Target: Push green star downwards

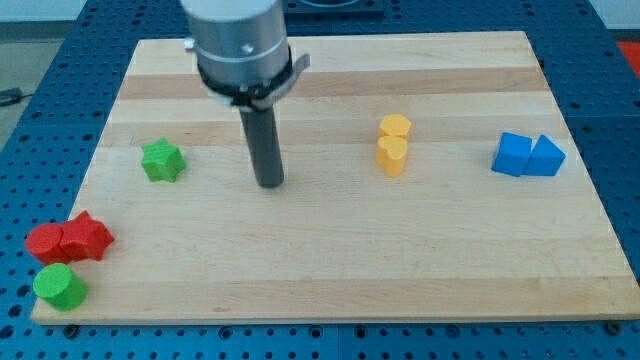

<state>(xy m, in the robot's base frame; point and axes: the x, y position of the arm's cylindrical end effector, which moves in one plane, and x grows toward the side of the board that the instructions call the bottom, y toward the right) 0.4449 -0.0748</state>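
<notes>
The green star (162,161) lies on the wooden board (330,250) at the view's left, a little above mid-height. My tip (270,184) rests on the board to the right of the star, well apart from it and slightly lower. The dark rod rises from the tip to the silver arm head at the view's top.
Two red blocks (68,239) touch each other near the board's left edge, with a green cylinder (59,287) just below them at the bottom left corner. Two yellow blocks (394,144) sit one behind the other right of centre. Two blue blocks (527,155) sit together at the right.
</notes>
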